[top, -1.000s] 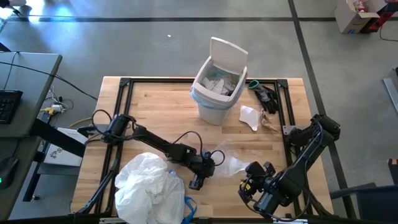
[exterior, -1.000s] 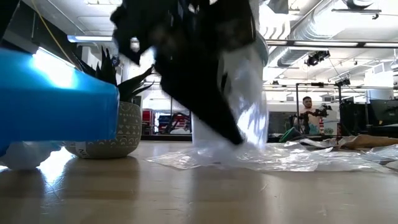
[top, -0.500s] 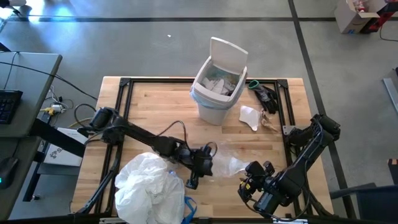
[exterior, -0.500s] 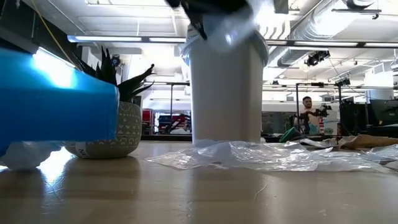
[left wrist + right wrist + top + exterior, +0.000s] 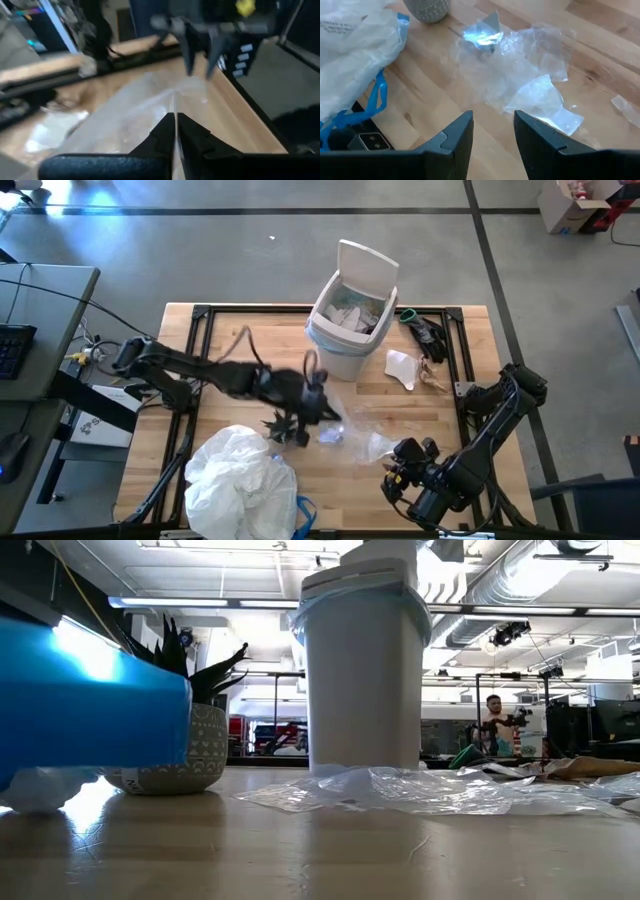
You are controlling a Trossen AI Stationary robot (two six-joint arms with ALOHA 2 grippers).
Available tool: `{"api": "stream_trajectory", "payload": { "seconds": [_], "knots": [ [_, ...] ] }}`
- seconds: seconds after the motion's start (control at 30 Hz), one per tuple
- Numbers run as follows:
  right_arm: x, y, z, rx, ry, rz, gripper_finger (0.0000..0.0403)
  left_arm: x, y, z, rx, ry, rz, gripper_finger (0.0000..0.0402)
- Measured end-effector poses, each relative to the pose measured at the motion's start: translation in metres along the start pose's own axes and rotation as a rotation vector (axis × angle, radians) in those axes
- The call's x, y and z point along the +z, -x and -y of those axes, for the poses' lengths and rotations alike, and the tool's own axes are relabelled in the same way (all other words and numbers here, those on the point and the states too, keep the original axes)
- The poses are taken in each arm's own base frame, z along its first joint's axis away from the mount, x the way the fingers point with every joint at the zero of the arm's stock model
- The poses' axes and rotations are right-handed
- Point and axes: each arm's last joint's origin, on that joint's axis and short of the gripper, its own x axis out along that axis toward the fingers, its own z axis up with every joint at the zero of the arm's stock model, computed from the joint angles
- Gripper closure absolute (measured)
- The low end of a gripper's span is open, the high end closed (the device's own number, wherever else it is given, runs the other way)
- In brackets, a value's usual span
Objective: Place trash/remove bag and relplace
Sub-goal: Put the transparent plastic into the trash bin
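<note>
A clear crinkled plastic wrapper [image 5: 362, 432] lies on the wood table, in front of the white bin [image 5: 348, 330] with its blue bag liner and trash inside. My left gripper [image 5: 175, 122] is above the table's middle [image 5: 328, 410], shut on a separate piece of film. It is out of the low view. My right gripper [image 5: 492, 125] hangs open over the near right part of the table [image 5: 402, 473], its fingers above the wrapper's near side and holding nothing. My left gripper pinches this clear piece between its two shut fingertips [image 5: 169, 131], at a raised fold of the film [image 5: 175, 102]. The fingers slant down from the table's left. The film hangs in a ridge from the fingertips. Other, separate film lies on the table.
A small spiky potted plant [image 5: 290, 428] stands just near of the left arm, beside a big white bag with blue handles [image 5: 240, 480] at the near left. A white paper scrap [image 5: 402, 368] and dark items [image 5: 425, 332] lie right of the bin.
My left gripper has gone up and toward the table's far edge, leaving the low view and tipping from steeply down toward level. It has uncovered the potted plant. The whole pinched piece of film has come up with it while the other, separate film has stayed on the table.
</note>
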Motion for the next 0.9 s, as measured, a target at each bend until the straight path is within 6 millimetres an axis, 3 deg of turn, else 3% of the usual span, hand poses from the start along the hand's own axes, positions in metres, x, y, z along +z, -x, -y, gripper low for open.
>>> {"api": "stream_trajectory", "payload": {
  "seconds": [0.23, 0.47, 0.63, 0.8, 0.9],
  "knots": [
    [0.002, -0.002, -0.001, 0.008, -0.002, 0.072, 0.0273, 0.032, 0.036, -0.059, 0.037, 0.010, 0.159, 0.0401],
    [0.001, -0.019, -0.006, -0.038, 0.010, 0.097, 0.0273, 0.053, 0.065, -0.133, 0.104, 0.053, 0.287, 0.0401],
    [-0.003, -0.032, -0.011, -0.049, 0.029, 0.128, 0.0273, 0.045, 0.066, -0.187, 0.185, 0.108, 0.276, 0.0401],
    [-0.006, -0.038, -0.015, -0.038, 0.030, 0.186, 0.0273, 0.016, 0.047, -0.232, 0.231, 0.252, 0.196, 0.0401],
    [-0.007, -0.039, -0.017, -0.027, 0.023, 0.200, 0.0273, -0.001, 0.035, -0.248, 0.236, 0.348, 0.110, 0.0402]
  ]
}}
